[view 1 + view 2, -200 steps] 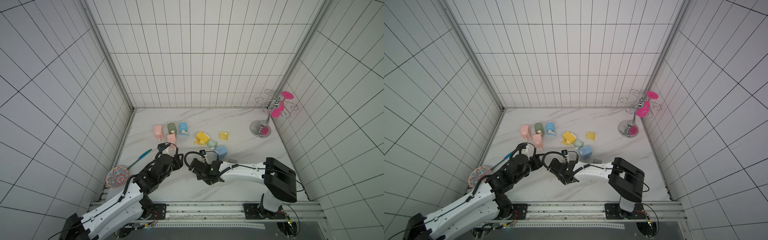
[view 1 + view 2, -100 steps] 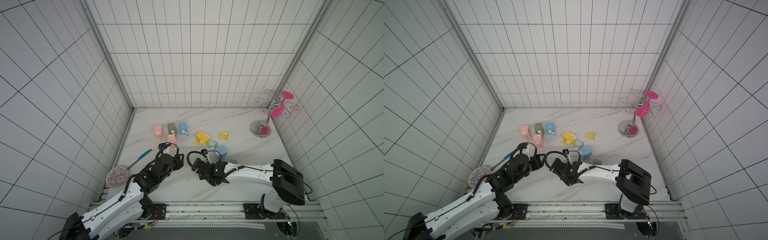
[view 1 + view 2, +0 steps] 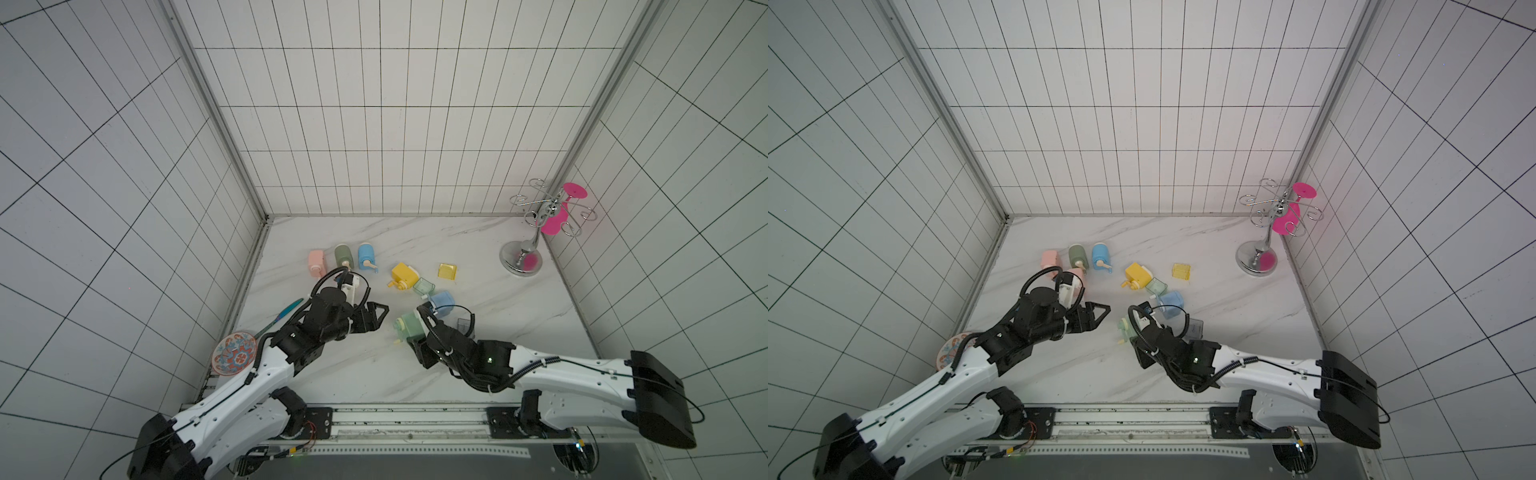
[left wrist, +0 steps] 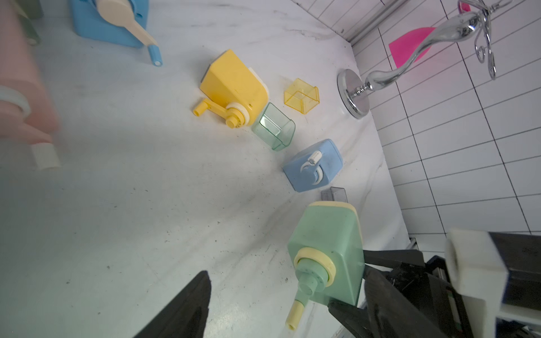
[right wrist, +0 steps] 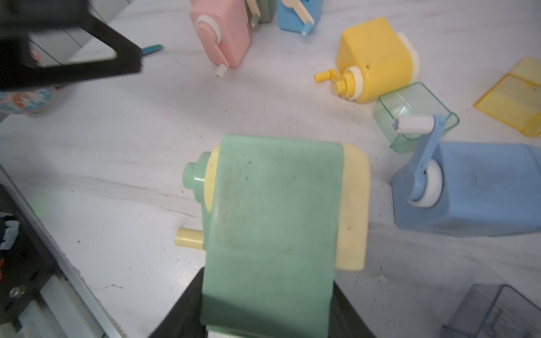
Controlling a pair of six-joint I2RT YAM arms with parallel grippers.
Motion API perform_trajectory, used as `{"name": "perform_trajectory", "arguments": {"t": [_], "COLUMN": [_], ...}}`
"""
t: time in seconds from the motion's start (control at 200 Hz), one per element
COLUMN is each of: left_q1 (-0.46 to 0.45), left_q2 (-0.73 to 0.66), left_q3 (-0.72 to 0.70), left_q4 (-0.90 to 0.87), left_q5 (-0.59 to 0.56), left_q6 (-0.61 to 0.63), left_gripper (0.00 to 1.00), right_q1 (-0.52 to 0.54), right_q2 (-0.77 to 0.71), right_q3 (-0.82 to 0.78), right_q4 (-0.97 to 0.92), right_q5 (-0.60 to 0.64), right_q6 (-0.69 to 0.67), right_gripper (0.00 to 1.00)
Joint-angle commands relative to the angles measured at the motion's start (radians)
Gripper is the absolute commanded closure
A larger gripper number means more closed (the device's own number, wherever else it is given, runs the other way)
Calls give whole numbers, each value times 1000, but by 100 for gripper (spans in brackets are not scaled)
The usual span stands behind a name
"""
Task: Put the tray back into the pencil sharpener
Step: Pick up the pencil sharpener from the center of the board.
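Green sharpener (image 5: 272, 204) between right gripper (image 5: 268, 275) jaws (tray (image 5: 415, 114) apart).

Closed in on three sides by white tiles with thin dark joints. Far ahead of the left fingers (image 3: 376, 311), back wall (image 3: 395, 124); off to their left, left wall (image 3: 104, 187); well across on their right, right wall (image 3: 685, 187). Grey metal profiles (image 3: 216, 112) standing in both far corners. Directly under the fingers, white marble-look tabletop (image 3: 353, 374) with pale grey veins, sprinkled with small dark specks in the left wrist view. Behind the fingers, along the near edge, metal rail (image 3: 407, 419). Even, soft light everywhere; only faint shadows.
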Motion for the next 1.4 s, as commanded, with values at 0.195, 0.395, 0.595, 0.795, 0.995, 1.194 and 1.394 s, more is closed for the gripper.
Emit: {"name": "perform_trajectory", "arguments": {"t": [0.195, 0.395, 0.595, 0.795, 0.995, 1.194, 1.394], "left_q1": [5, 6, 5, 6, 6, 5, 3], "left_q2": [50, 71, 78, 78, 99, 113, 84], "left_q3": [35, 41, 37, 49, 49, 53, 54], "left_q4": [153, 191, 215, 182, 186, 170, 80], "left_q5": [297, 368, 393, 393, 422, 425, 217], "left_q6": [-80, -101, -111, -90, -78, -43, 152], "left_gripper": [10, 9, 18, 33, 46, 77, 100], "right_q1": [10, 13, 11, 13, 13, 12, 5], "right_q2": [-110, -99, -89, -72, -53, -48, -165], "right_q3": [-22, -12, -15, -6, 0, 9, -12], "right_q4": [154, 169, 190, 184, 187, 142, 17], "right_q5": [-114, -125, -135, -122, -133, -133, -106], "right_q6": [-261, -268, -274, -274, -277, -257, -163], "right_gripper": [78, 80, 81, 81, 81, 59, 2]}}
